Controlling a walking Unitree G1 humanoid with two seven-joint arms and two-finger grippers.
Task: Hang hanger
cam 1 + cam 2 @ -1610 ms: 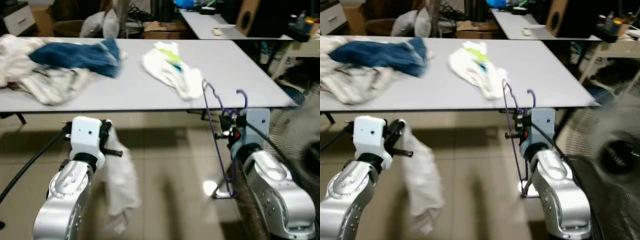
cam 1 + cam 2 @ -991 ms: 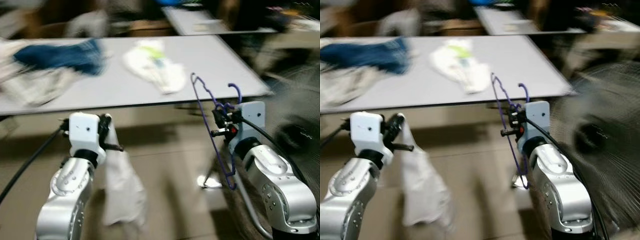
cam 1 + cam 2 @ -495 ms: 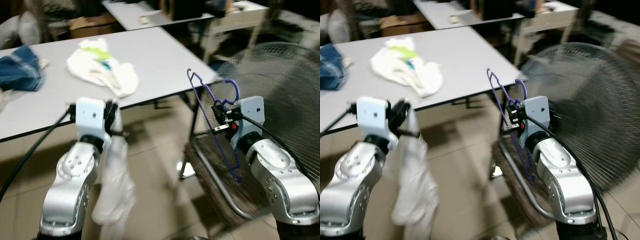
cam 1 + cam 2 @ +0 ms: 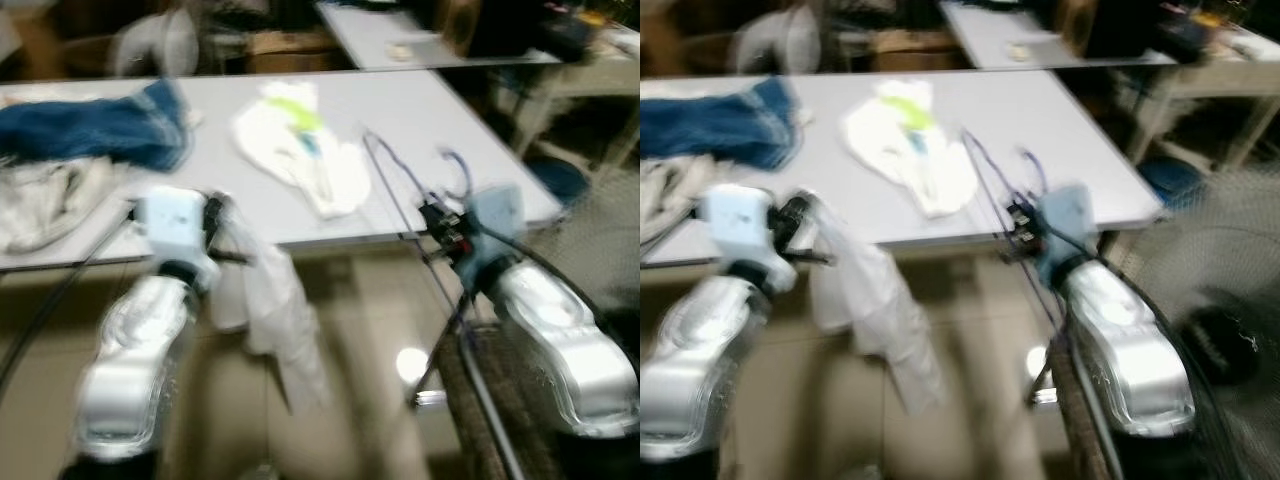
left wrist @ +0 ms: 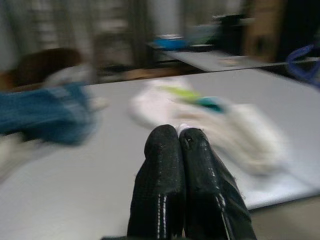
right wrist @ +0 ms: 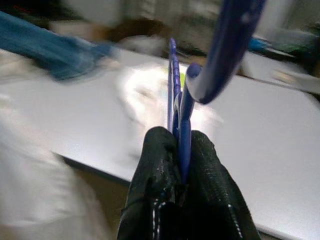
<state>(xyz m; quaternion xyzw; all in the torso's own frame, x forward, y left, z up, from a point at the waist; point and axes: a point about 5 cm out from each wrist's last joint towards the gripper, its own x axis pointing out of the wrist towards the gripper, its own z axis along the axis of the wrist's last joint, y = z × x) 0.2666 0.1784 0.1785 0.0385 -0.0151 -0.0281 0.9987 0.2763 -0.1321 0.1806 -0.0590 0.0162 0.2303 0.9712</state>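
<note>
A thin purple wire hanger (image 4: 400, 205) stands upright in my right gripper (image 4: 436, 222), which is shut on it in front of the grey table's near edge; its hook (image 6: 227, 55) curves above the fingers (image 6: 155, 185) in the right wrist view. My left gripper (image 4: 222, 232) is shut on a white cloth (image 4: 275, 315) that hangs down over the floor. In the left wrist view its two fingers (image 5: 162, 190) press together with a sliver of white between the tips. The pictures are blurred.
The grey table (image 4: 430, 120) carries a white garment with green print (image 4: 300, 150), a blue garment (image 4: 95, 125) and pale clothes (image 4: 40, 195). A fan's wire cage (image 4: 1200, 330) stands at the right. A second table (image 4: 420, 45) lies behind. Beige floor tiles (image 4: 350, 400) lie below.
The camera has swung back to the left: the table is again wide in view and the fan has slid to the right edge. Both grippers keep their holds.
</note>
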